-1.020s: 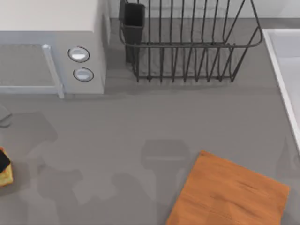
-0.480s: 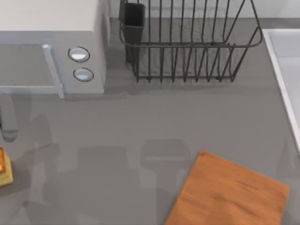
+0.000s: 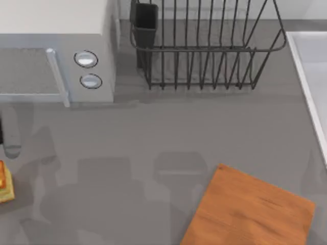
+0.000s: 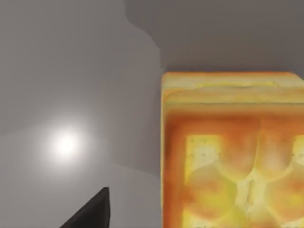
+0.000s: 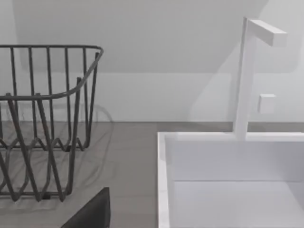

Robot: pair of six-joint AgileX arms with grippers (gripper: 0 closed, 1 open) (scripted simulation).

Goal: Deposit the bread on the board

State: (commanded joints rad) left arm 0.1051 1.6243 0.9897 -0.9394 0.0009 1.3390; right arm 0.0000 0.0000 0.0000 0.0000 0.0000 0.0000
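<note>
Bread (image 3: 5,181): small toasted slice lying flat on the grey countertop (image 3: 153,132) at the far left edge of the table, well apart from the wooden board (image 3: 250,212) at lower right. Left gripper: above the slice, one dark finger (image 4: 90,213) beside it, not touching; whether the fingers are wide or narrow cannot be told. Advised handling: centre the fingers over the slice, grip opposite crust edges, lift clear before crossing to the board.
</note>
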